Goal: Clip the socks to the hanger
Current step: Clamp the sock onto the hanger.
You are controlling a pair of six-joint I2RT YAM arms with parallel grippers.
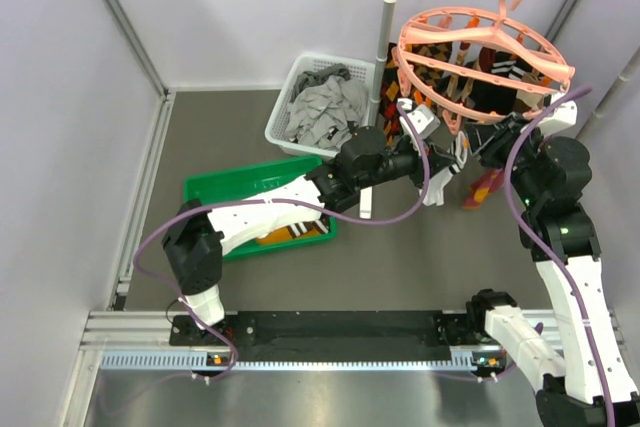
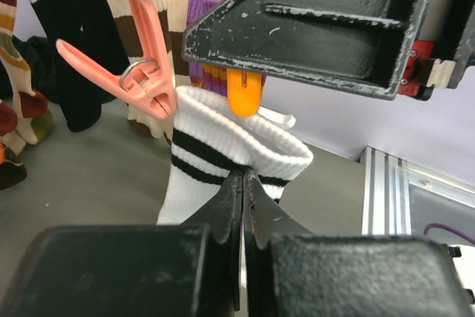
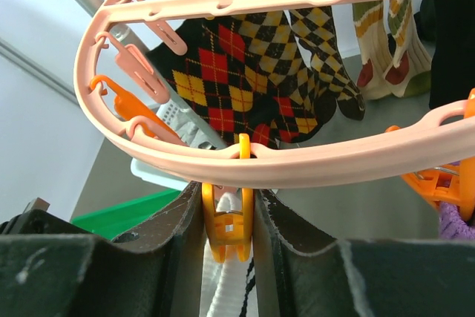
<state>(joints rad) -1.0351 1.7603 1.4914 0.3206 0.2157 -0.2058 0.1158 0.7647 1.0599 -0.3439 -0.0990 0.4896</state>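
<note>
The sock point(image 2: 215, 146) hangs beneath the hanger point(image 3: 334, 161), apparently under a clip point(image 3: 226, 224); basket point(image 1: 280, 109) leftward.

You get bright, even, diffuse light in the top view, with only faint soft shadows on the grey surface point(image 1: 420, 267) beneath the arms. Up close, your left gripper point(image 2: 243, 183) reads dark and soft-edged, while the striped sock point(image 2: 215, 146) is crisp. The right gripper point(image 3: 228, 213) blurs likewise; the orange clip point(image 3: 227, 231) and hanger point(image 3: 312, 165) are sharp against a pale, washed-out wall point(image 3: 37, 116).
</note>
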